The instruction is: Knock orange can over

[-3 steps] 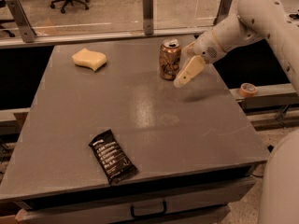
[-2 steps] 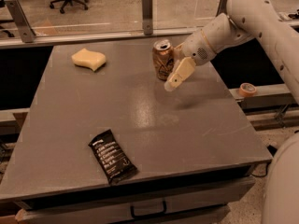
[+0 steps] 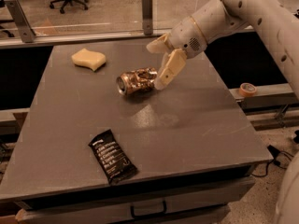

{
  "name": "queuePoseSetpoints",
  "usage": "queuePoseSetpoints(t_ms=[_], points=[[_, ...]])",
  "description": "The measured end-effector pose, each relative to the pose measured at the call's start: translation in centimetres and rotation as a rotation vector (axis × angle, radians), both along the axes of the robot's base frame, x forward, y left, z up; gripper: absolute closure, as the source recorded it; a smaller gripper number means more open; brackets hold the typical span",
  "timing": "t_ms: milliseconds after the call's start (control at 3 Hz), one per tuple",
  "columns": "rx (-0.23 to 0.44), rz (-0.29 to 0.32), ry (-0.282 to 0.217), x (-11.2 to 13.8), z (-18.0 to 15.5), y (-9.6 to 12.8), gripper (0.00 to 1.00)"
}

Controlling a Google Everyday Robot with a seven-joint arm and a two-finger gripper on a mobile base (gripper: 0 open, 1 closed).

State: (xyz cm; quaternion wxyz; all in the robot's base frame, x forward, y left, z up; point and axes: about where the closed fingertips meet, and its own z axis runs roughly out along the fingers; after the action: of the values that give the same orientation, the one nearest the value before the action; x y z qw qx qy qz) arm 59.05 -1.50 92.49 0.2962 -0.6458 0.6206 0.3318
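The orange can [image 3: 137, 81] lies on its side on the grey table [image 3: 196, 125], a little behind the middle, with its silver top pointing left. My gripper [image 3: 154, 65] is just to the right of the can and slightly above it. It is open and empty. The lower finger [image 3: 169, 69] touches or nearly touches the can's bottom end. The upper finger [image 3: 157, 43] points left behind the can.
A yellow sponge [image 3: 88, 59] lies at the back left of the table. A black snack packet [image 3: 112, 156] lies near the front edge. A roll of tape [image 3: 247, 89] sits on a ledge to the right. A low rail with a post [image 3: 147, 12] runs behind the table.
The can stood upright with my gripper against its right side. It has tipped to the left and now lies on its side. My gripper moved left and forward after it.
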Motion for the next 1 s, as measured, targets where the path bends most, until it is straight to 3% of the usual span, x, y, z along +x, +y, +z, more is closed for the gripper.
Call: queuePoseSetpoints(t_ms=[333, 667, 1000], points=[[0.016, 0.029, -0.015, -1.1, 1.5, 0.6, 0.0], [-0.001, -0.042, -0.094, 0.2, 3.5, -2.2, 0.0], [-0.05, -0.177, -0.232, 2.7, 7.3, -7.8, 0.0]])
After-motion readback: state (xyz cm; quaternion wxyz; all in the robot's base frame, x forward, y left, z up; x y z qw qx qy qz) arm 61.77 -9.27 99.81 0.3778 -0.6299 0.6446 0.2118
